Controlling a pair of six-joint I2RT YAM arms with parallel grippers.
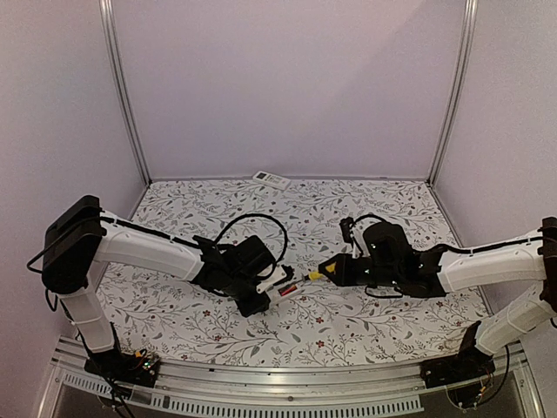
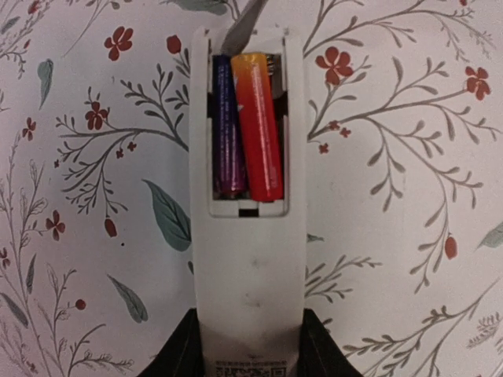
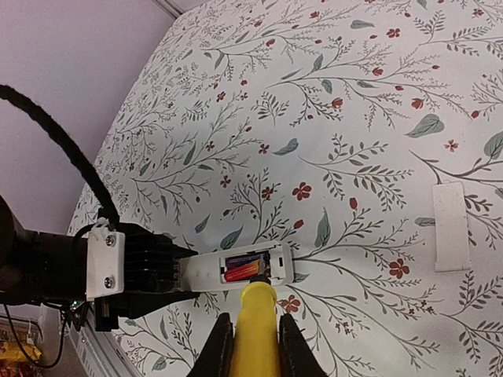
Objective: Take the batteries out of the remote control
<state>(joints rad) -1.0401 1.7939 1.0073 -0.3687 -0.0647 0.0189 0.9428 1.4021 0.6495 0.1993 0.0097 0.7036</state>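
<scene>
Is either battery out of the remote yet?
No, the red battery and the dark battery both lie inside the remote control's open compartment.

Top camera overhead, far; both wrist cameras close, sharing remote control (image 2: 247, 275).

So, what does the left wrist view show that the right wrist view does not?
Only left wrist: a grey tip at the compartment's top edge, and a label on the remote's near end. Only right wrist: the yellow screwdriver in the right end effector, and a white strip, likely the lid, on the table. Both: the remote in the left end effector, batteries inside.
</scene>
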